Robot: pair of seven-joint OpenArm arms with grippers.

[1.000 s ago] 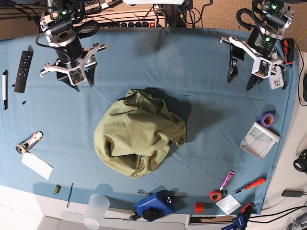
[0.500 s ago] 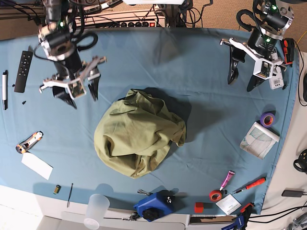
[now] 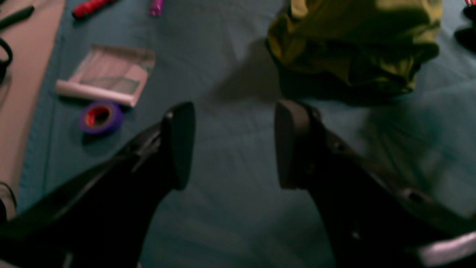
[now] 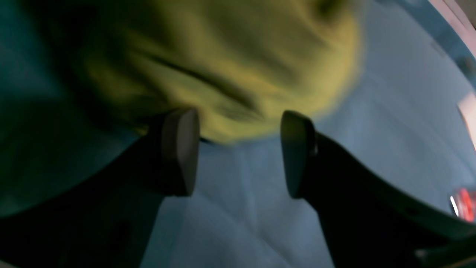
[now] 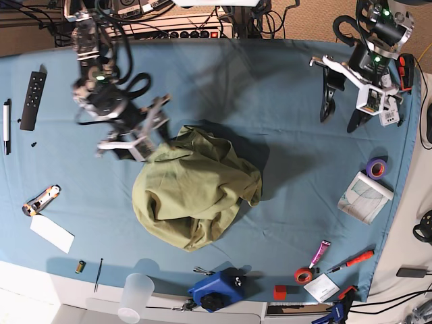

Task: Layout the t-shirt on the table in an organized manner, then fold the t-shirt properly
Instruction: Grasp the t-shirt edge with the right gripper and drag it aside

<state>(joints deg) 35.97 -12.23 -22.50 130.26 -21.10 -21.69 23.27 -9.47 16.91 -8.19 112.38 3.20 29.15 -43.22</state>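
While the t-shirt lies bunched mid-table, I'm reaching for its edge.
Right gripper, jaws apart, has cloth just ahead; I'd pinch one loose layer only. Left gripper, also spread, hangs well short.

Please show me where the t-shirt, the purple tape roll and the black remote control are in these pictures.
t-shirt [image 5: 192,192]: base view, the middle of the crumpled olive cloth.
purple tape roll [image 3: 100,117]: left wrist view, on the purple ring, beside its red core.
black remote control [image 5: 33,100]: base view, the middle of its body.
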